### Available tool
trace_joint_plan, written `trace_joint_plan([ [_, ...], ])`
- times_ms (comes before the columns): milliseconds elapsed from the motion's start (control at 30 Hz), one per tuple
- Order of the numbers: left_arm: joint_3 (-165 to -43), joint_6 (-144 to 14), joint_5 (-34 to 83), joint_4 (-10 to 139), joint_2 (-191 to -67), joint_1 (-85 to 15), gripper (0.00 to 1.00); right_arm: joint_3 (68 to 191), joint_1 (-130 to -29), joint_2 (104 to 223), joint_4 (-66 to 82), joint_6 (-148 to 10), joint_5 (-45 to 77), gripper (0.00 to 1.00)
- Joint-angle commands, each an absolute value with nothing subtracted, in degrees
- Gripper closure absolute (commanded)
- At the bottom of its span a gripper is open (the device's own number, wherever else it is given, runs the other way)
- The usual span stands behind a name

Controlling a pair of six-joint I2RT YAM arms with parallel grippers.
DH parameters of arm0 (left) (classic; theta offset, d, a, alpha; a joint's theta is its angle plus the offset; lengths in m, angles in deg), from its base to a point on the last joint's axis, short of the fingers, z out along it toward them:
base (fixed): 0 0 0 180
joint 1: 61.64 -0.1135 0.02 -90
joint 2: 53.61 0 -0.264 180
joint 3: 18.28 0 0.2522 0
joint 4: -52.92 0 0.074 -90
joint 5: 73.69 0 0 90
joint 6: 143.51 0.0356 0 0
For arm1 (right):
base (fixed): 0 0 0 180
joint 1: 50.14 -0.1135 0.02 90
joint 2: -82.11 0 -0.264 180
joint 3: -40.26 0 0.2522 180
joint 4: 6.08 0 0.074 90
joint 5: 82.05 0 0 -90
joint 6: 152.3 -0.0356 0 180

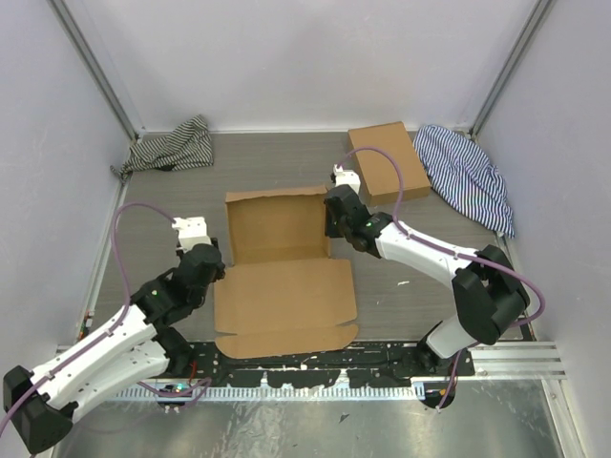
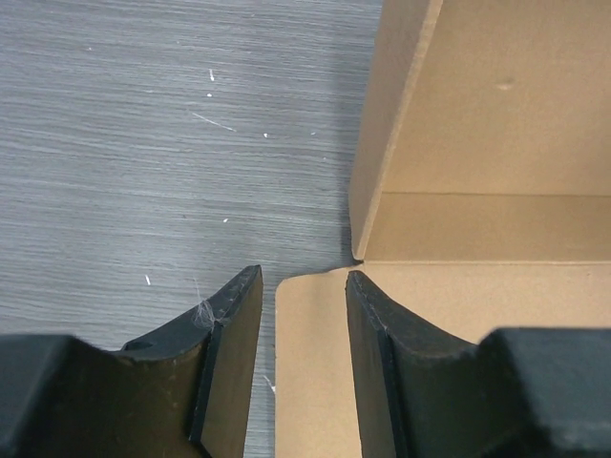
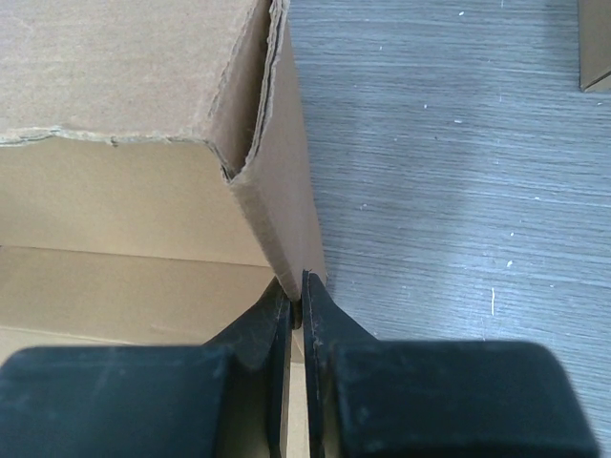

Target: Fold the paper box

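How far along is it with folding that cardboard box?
About halfway. Done: the paper box has the walls of its far half standing. In hand: the right gripper is shut on the right wall; the left gripper hangs open over the left edge of the lid. Left: that lid lies flat, not yet folded over and closed.

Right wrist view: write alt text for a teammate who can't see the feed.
The right gripper is closed on the near end of the upright side wall of the paper box. The box fills the left half; grey wood-grain table lies to the right, with a corner of another cardboard piece at the top right edge.
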State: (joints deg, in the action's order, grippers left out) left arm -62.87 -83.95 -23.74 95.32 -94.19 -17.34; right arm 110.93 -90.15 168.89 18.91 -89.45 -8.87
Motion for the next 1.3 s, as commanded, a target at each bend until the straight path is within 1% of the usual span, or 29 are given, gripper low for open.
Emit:
trace_joint_plan([
  [0,-60.0,-85.8,-24.9,90.6,-91.6,-17.2,0.52,114.2,-90.4,168.7,19.4,-90.7,-7.3,0.99],
  [133,-56.2,-86.7,-24.4,88.2,-89.5,-17.2,0.50,114.5,-90.4,168.3,20.2,-90.7,-5.9,0.99],
  [333,-53.0,-93.1,-25.2,92.2,-87.1,-17.2,0.51,114.3,-90.4,167.8,22.1,-90.7,-5.0,0.99],
  [500,-50.5,-93.8,-26.7,90.9,-82.7,-17.2,0.50,114.9,-90.4,167.3,23.9,-91.1,-6.1,0.99],
  [567,-49.9,-93.8,-26.7,91.1,-81.0,-17.2,0.50,115.7,-90.4,167.1,25.1,-91.5,-6.9,0.97],
  [600,-49.6,-93.7,-26.6,91.1,-80.3,-17.2,0.50,115.9,-90.4,166.8,25.5,-91.6,-7.3,0.94],
  [633,-49.3,-93.6,-26.4,90.9,-79.5,-17.2,0.50,116.0,-90.4,166.6,25.9,-91.6,-7.6,0.88],
  [667,-49.0,-93.4,-26.3,90.8,-78.8,-17.2,0.50,116.4,-90.4,166.3,26.3,-91.7,-7.7,0.77],
  [733,-48.7,-93.3,-26.0,90.8,-77.7,-17.2,0.50,116.7,-90.4,165.3,26.8,-91.4,-8.5,0.62],
  [800,-48.5,-93.3,-25.8,90.8,-77.1,-17.2,0.50,117.0,-90.4,163.8,27.4,-91.1,-10.9,0.51],
  [867,-48.3,-93.3,-25.7,90.8,-76.8,-17.2,0.50,117.5,-90.2,162.6,27.5,-89.9,-12.7,0.48],
  [1033,-48.7,-93.3,-25.3,90.7,-77.9,-17.2,0.50,120.2,-89.1,162.0,28.2,-87.7,-14.5,0.46],
  [1100,-48.9,-93.3,-25.3,90.7,-78.5,-17.2,0.50,121.6,-88.4,163.0,28.6,-86.8,-14.3,0.44],
  [1200,-49.1,-93.3,-25.2,90.7,-79.1,-17.2,0.50,125.3,-84.7,166.5,29.2,-85.9,-10.0,0.36],
  [1267,-49.1,-93.3,-25.0,90.6,-79.2,-17.2,0.50,127.5,-78.8,169.6,28.0,-86.5,-1.3,0.27],
])
